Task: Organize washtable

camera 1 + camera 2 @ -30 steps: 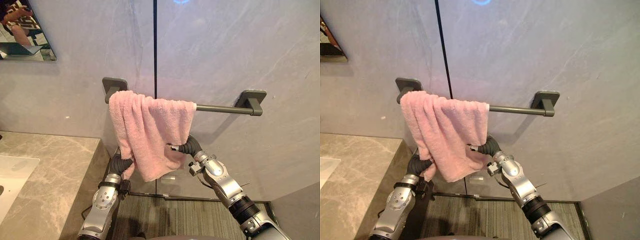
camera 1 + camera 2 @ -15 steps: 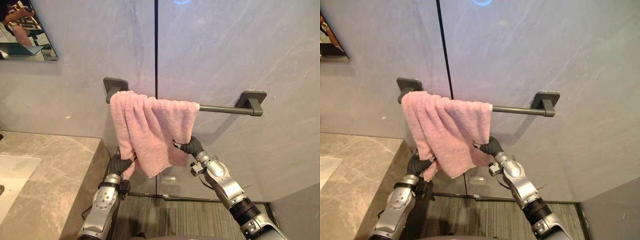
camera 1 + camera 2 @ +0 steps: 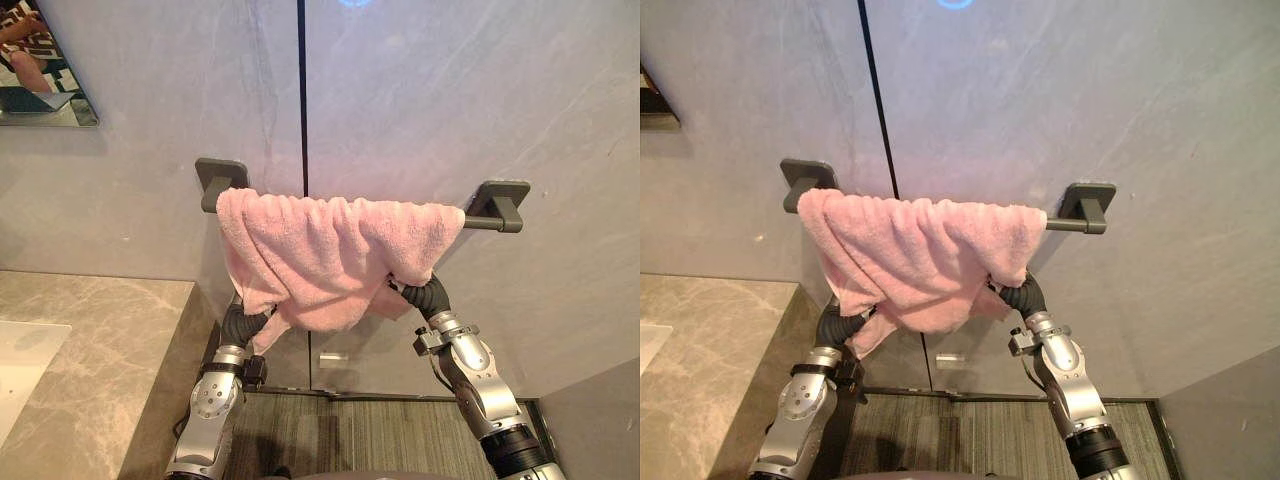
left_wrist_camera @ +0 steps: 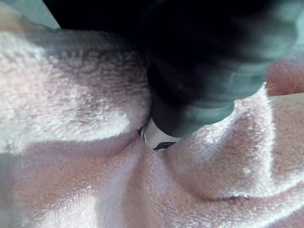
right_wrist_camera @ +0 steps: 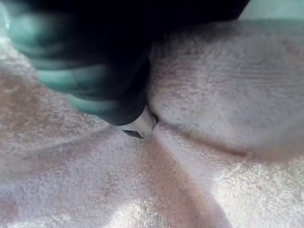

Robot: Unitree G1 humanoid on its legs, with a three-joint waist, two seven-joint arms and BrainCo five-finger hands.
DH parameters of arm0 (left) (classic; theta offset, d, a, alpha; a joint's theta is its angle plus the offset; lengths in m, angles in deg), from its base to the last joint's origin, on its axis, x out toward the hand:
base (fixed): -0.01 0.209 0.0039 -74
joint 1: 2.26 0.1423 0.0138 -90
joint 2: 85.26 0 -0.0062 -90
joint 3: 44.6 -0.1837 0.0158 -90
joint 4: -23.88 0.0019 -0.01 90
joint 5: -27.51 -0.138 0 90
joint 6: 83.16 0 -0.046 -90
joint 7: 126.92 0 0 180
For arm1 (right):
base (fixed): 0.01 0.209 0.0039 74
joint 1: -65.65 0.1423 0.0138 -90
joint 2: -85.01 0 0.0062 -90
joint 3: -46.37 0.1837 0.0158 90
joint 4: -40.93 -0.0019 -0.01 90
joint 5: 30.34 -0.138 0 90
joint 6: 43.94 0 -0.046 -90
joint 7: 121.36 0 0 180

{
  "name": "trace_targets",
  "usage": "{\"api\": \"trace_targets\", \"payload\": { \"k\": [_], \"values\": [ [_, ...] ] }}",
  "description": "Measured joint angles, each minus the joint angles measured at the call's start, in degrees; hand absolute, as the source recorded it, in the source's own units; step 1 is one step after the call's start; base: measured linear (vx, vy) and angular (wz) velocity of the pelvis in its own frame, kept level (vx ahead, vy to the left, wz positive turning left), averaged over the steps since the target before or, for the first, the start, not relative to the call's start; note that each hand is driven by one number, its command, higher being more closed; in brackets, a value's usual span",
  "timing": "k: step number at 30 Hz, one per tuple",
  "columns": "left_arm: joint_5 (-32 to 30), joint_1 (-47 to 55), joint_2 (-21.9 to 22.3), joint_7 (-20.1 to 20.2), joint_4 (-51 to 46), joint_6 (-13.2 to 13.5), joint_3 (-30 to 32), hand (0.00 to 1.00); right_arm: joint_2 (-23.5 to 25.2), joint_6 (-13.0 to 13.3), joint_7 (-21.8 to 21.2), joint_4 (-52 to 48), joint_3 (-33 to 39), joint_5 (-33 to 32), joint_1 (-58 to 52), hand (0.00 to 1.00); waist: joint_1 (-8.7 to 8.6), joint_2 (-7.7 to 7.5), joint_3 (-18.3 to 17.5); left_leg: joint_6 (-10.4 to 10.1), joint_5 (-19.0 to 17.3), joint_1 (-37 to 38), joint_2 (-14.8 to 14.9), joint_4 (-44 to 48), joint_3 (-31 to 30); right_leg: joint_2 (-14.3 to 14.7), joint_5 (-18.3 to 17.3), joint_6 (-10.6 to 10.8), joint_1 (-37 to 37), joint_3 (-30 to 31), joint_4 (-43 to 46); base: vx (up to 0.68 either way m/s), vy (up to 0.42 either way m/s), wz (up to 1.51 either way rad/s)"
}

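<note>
pink terry cloth, a hand towel (image 3: 330,245), is hanging over a dark grey towel bar (image 3: 478,220) on the grey stone wall (image 3: 450,90). it is lying spread along most of the bar, from the left bracket (image 3: 220,178) almost to the right bracket (image 3: 500,200). its lower edge is bunching and sagging towards the middle.

the left hand (image 3: 240,322) is reaching up under the towel's lower left corner. its dark ribbed cover is showing just below the cloth and the rest is lying buried in the folds. the right hand (image 3: 428,297) is doing the same under the lower right corner, its cover touching the hem. in each wrist view the cover is pressing into the pink pile, with a small silver part of the hand (image 4: 159,137) sinking into a crease. both hands are closed and gripping the cloth.

a beige marble tabletop (image 3: 100,330) is sitting to the left of the bar, with the white edge of a basin (image 3: 20,365) set into it. a mirror's corner (image 3: 40,70) is showing on the wall above. striped carpet (image 3: 370,440) is covering the floor below the towel.
</note>
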Motion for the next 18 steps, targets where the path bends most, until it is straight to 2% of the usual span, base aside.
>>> {"api": "trace_targets", "payload": {
  "k": [6, 11, 18],
  "values": [
    [0.00, 0.01, 0.55, 1.07, 0.00, 0.00, -0.05, 1.00, 1.13, 0.00, 0.00, 0.01, 1.94, -0.01, -0.90, 1.00, -0.06, 0.32, 0.24, 0.05, -0.07, 0.06, -0.03, -0.15, 0.31, -0.04, -0.27, 0.39, -0.10, 0.48, 0.05, -0.01, -0.003, -0.03],
    [0.00, 0.00, 1.05, 1.45, 0.00, -0.01, -0.26, 1.00, 1.15, -0.03, 0.01, 0.32, 2.88, 0.01, -1.48, 1.00, -1.15, 1.00, 0.82, 0.09, -0.11, 0.68, -0.04, -0.18, 0.77, 0.03, -0.33, 0.46, -0.15, 0.95, 0.05, 0.02, -0.004, -0.05],
    [0.00, -0.24, 1.12, 2.49, 1.33, -0.04, -0.28, 1.00, 3.38, 0.18, 0.01, 2.23, 4.36, 0.03, -1.58, 1.00, -1.64, 0.71, 1.23, 0.21, -0.29, 0.86, -0.02, -0.18, 1.00, 0.05, -0.50, 0.51, -0.15, 1.23, 0.13, 0.01, -0.002, -0.02]
  ]
}}
